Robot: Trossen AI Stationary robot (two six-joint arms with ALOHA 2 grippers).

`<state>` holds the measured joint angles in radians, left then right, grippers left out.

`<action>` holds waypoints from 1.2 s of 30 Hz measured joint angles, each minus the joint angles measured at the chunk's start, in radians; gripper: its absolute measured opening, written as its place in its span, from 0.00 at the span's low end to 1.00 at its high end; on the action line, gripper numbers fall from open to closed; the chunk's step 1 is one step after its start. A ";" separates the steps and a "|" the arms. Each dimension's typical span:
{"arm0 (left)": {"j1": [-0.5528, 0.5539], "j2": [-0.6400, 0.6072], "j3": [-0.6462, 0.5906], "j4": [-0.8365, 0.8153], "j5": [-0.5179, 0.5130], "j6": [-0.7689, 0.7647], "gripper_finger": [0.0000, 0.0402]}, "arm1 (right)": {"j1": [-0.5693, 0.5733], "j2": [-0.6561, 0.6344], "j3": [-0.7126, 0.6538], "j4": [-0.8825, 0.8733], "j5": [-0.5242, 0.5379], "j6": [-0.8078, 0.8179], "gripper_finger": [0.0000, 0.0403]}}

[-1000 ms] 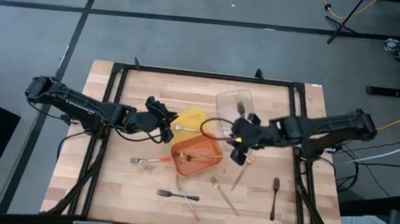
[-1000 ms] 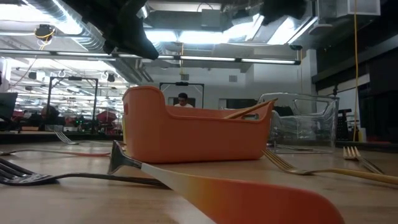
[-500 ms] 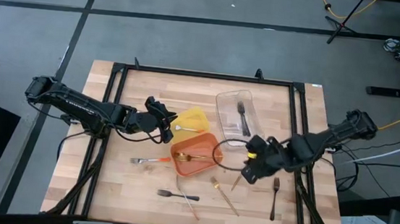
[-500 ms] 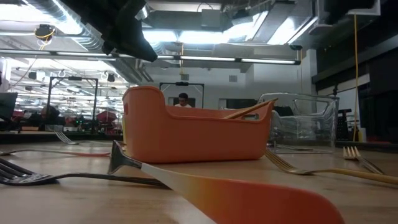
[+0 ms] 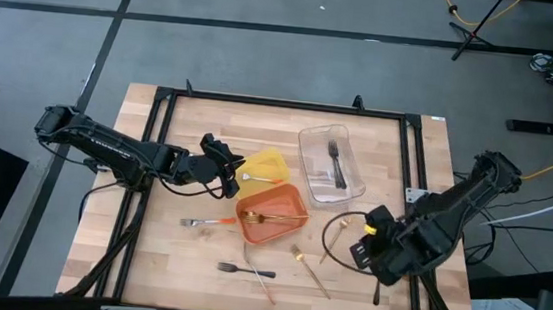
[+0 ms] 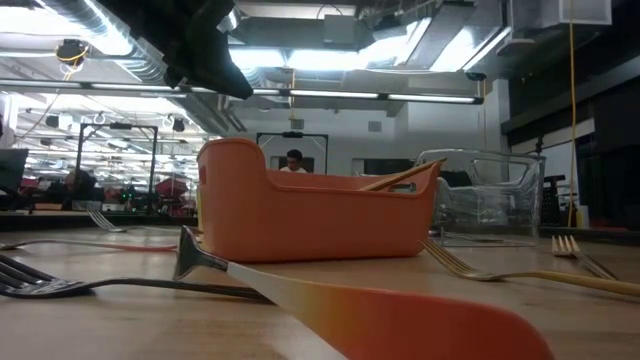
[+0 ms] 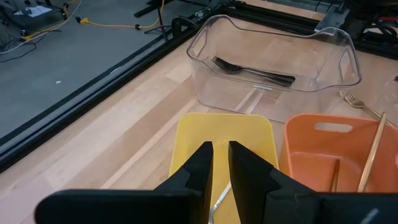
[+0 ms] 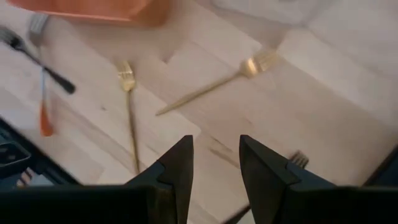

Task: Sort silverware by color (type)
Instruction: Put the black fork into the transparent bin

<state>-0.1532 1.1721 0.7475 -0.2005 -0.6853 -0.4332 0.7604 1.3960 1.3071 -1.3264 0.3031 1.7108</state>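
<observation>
1. High view shows you the silverware half sorted: two black forks lie in the clear tray (image 5: pixel 353 187) toward the far right of the bench (image 5: pixel 176 267), gold forks (image 5: pixel 267 217) lie in the orange tray (image 5: pixel 249 234) at mid-bench, and a light utensil (image 5: pixel 256 176) rests in the yellow tray (image 5: pixel 265 160) just beside it. Each tray seems to stand for one colour.
2. Loose pieces remain near the front edge: an orange-handled fork (image 5: pixel 206 222) left of the orange tray, a black fork (image 5: pixel 245 270) and a pale piece crossing it, a gold fork (image 5: pixel 309 269), another gold fork (image 5: pixel 339 225), and a black fork (image 5: pixel 377 288) largely under the right arm near the front right corner.
3. Your right hand (image 5: pixel 375 264) hovers above that front right area, fingers (image 8: pixel 177 168) parted with nothing between them. In the right wrist view a fork's tines (image 8: pixel 299 159) show just past them, so I judge it is lining up on that black fork, which belongs in the clear tray.
4. Your left hand (image 5: pixel 225 166) waits over the near end of the yellow tray, fingers (image 7: pixel 198 167) a narrow gap apart and empty; the light utensil lies in the tray beneath them, likely why it is parked there.
</observation>
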 joint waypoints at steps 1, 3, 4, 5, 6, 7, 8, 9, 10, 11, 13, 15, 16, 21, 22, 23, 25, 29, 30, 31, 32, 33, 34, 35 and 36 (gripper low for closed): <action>0.000 0.000 0.000 0.000 0.000 0.000 0.11 | 0.014 0.000 -0.014 0.001 -0.001 0.038 0.30; 0.000 0.000 0.000 0.000 0.000 0.000 0.11 | 0.044 0.001 -0.044 0.000 -0.014 0.114 0.30; 0.000 0.000 0.000 0.000 0.000 0.000 0.11 | 0.057 0.001 -0.059 0.001 -0.024 0.150 0.30; 0.000 0.000 0.000 0.000 0.000 0.000 0.11 | 0.070 0.001 -0.073 0.001 -0.041 0.184 0.30; 0.000 0.000 0.000 0.000 0.000 0.000 0.11 | 0.082 0.001 -0.088 0.000 -0.063 0.218 0.30; 0.000 0.000 0.000 0.000 0.000 0.000 0.11 | 0.094 0.001 -0.101 0.000 -0.086 0.250 0.30; 0.000 0.000 0.000 0.000 0.000 0.000 0.11 | 0.106 0.001 -0.116 0.001 -0.112 0.283 0.30; 0.000 0.000 0.000 0.000 0.000 0.000 0.11 | 0.117 0.001 -0.129 0.001 -0.139 0.312 0.30; 0.000 0.000 0.000 0.000 0.000 0.000 0.11 | 0.128 0.001 -0.140 0.001 -0.163 0.340 0.30; 0.000 0.000 0.000 0.000 0.000 0.000 0.11 | 0.139 0.001 -0.152 0.002 -0.184 0.369 0.30; 0.000 0.000 0.000 0.000 0.000 0.000 0.11 | 0.160 0.001 -0.178 0.003 -0.215 0.422 0.30; 0.000 0.000 0.000 0.000 0.000 0.000 0.11 | 0.179 0.001 -0.205 0.020 -0.232 0.457 0.30; 0.000 0.000 0.000 0.000 0.000 0.000 0.11 | 0.186 0.001 -0.218 0.036 -0.237 0.463 0.30; 0.000 0.000 0.000 0.000 0.000 0.000 0.11 | 0.205 0.001 -0.289 0.149 -0.247 0.458 0.30; 0.000 0.000 0.000 0.000 0.000 0.000 0.11 | 0.205 0.001 -0.303 0.173 -0.251 0.456 0.30; 0.000 0.000 0.000 0.000 0.000 0.000 0.11 | 0.205 0.001 -0.316 0.193 -0.254 0.455 0.30; 0.000 0.000 0.000 0.000 0.000 0.000 0.11 | 0.205 0.001 -0.342 0.218 -0.265 0.455 0.30; 0.000 0.000 0.000 0.000 0.000 0.000 0.11 | 0.201 0.001 -0.399 0.284 -0.271 0.457 0.30; 0.000 0.000 0.000 0.000 0.000 0.000 0.11 | 0.201 0.001 -0.411 0.301 -0.270 0.457 0.30; 0.000 0.000 0.000 -0.001 0.000 0.000 0.11 | 0.201 0.001 -0.422 0.313 -0.270 0.457 0.30; 0.000 0.000 0.000 0.000 0.000 0.000 0.11 | 0.201 0.000 -0.434 0.327 -0.270 0.457 0.30; 0.000 0.000 0.000 -0.001 0.000 0.000 0.11 | 0.201 0.001 -0.446 0.346 -0.270 0.457 0.30; 0.000 0.000 0.000 0.000 0.000 0.000 0.11 | 0.201 0.001 -0.456 0.364 -0.271 0.458 0.30; 0.000 0.000 0.000 -0.001 0.000 0.000 0.11 | 0.201 0.001 -0.465 0.375 -0.270 0.458 0.30; 0.000 0.000 0.000 0.000 0.000 0.000 0.11 | 0.201 0.001 -0.475 0.386 -0.271 0.458 0.30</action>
<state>-0.1529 1.1725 0.7475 -0.2008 -0.6853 -0.4332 0.9619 1.3968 0.8324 -0.9402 0.0326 2.1685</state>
